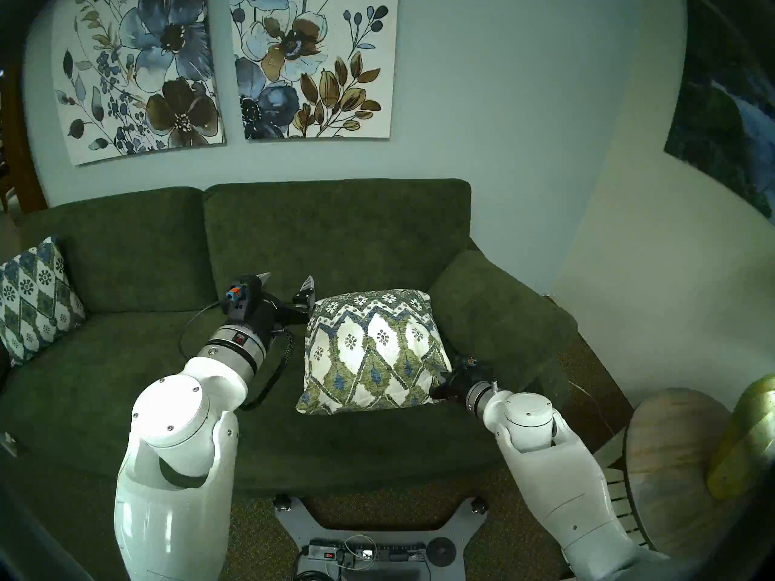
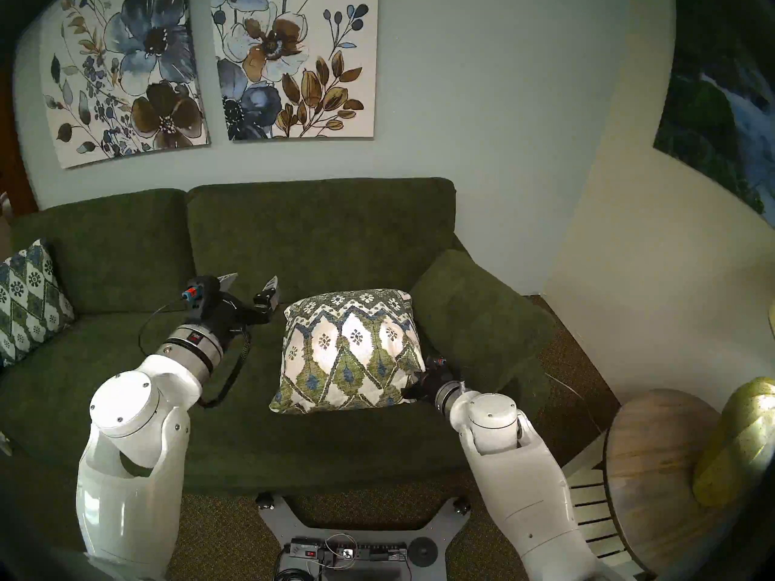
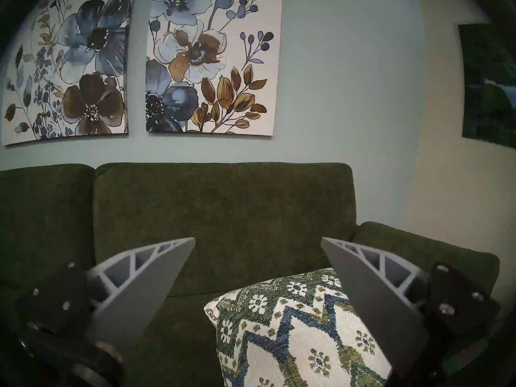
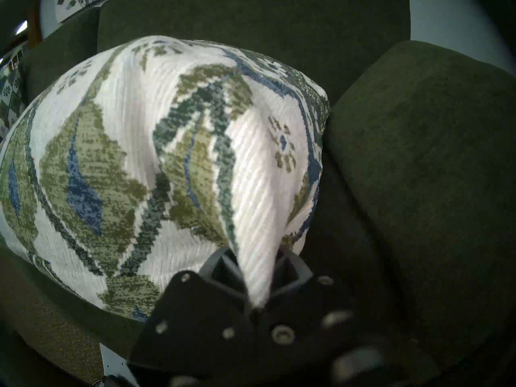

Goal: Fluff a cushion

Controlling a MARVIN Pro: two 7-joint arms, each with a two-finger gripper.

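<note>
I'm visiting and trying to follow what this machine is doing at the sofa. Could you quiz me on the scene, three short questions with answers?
1. True or false: the left end effector is clamped on the patterned cushion.
2. Which part of that cushion does the right end effector pinch? A) its far edge B) its near right corner C) its middle
3. Fill in: a second patterned cushion leans at the ______ end of the green sofa, as the head camera sees it.

Key:
1. False; its jaws stand open, beside the cushion's far left corner.
2. B
3. left
</note>
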